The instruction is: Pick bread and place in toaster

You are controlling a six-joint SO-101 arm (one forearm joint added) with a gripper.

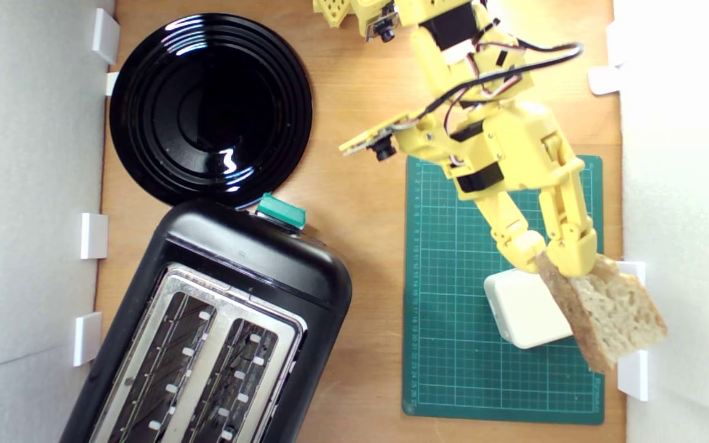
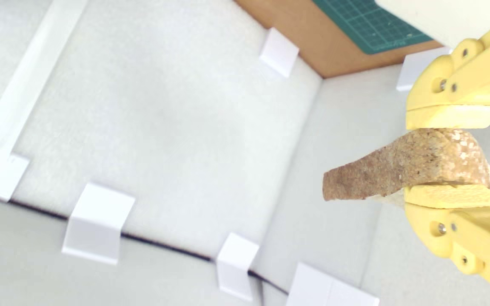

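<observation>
Yellow gripper (image 1: 554, 261): clamped on bread (image 1: 607, 317), crust end.
Bread: we see it lifted, 4 o'clock in exterior view, over white block (image 1: 524, 311).
Handling: we judge light, crumbly; pinch the crust.
Toaster (image 1: 207, 326): 7 o'clock, slots empty.

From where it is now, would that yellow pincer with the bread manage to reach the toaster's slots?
Probably yes: the pincer holds the bread, the toaster slots face up uncovered, and nothing stands between them.
</observation>
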